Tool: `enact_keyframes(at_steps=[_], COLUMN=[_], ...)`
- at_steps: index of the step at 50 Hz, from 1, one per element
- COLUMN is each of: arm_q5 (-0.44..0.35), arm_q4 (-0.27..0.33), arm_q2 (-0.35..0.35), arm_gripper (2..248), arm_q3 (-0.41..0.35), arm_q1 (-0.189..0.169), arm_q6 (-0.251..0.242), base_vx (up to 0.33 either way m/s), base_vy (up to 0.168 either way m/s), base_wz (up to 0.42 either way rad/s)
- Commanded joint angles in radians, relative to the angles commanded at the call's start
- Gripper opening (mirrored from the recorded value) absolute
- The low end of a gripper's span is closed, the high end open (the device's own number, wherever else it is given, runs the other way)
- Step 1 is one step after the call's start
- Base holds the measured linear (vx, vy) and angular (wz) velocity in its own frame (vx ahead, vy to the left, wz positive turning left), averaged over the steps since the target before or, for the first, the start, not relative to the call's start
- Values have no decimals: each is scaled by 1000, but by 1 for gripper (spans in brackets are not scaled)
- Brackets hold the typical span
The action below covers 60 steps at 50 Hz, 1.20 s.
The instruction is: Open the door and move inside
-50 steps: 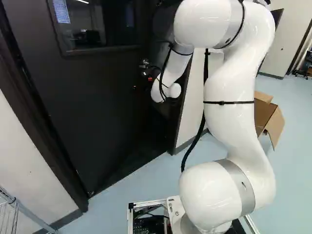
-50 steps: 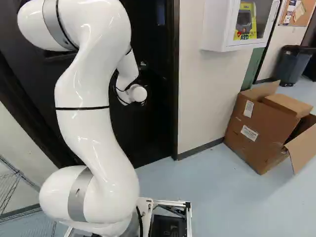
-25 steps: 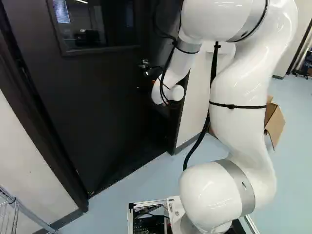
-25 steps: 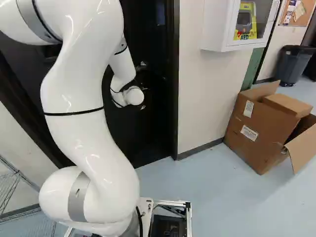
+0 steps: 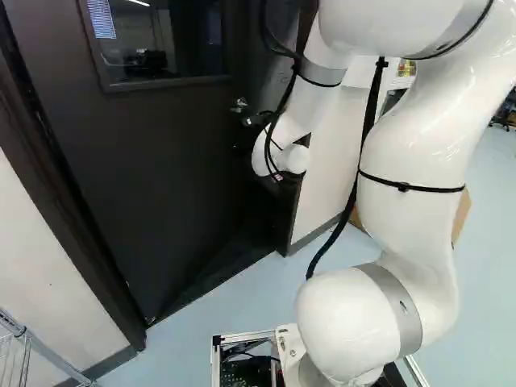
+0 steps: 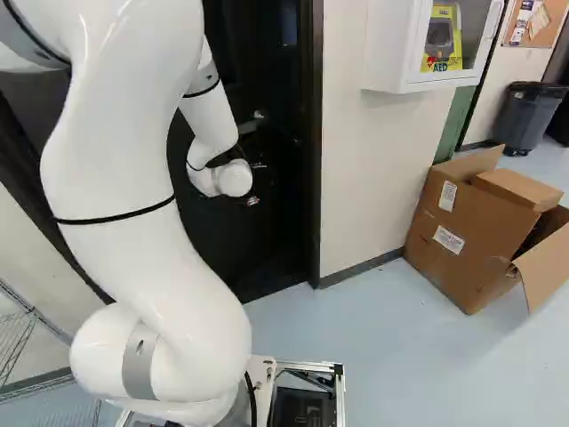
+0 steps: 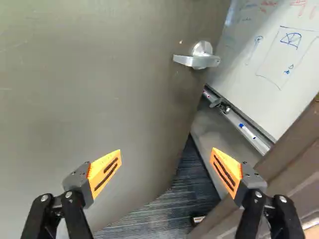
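facing the ajar door (image 5: pixel 161 177), the end effector (image 6: pixel 255 183) stands spread wide.

At the left base view's left stands a dark, flat door (image 5: pixel 173 185), with a grey metal wire rack (image 5: pixel 25 355) at the near left. Right of the door in the right base view, a white, boxy wall cabinet (image 6: pixel 387 44) hangs above floor level; a brown, square-edged cardboard box (image 6: pixel 458 231) sits lower right, a grey, upright bin (image 6: pixel 523 116) behind it. In the wrist view, a flat white whiteboard (image 7: pixel 284 55) lies beyond the door's edge.
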State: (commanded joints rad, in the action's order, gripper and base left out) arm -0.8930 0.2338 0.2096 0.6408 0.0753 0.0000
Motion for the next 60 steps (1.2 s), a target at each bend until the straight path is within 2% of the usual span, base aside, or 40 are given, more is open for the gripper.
enact_keyframes(at_steps=[33,43,60], arm_q5=[19,19,19], arm_q4=[-191,-214,-214], arm_q2=[-166,-191,-191], arm_gripper=[247,247,247], arm_q3=[-182,-207,-207], arm_q1=[-19,-17,-17], arm_q6=[0,0,0], base_vx=[0,0,0], base_vy=[0,0,0], base_wz=[0,0,0])
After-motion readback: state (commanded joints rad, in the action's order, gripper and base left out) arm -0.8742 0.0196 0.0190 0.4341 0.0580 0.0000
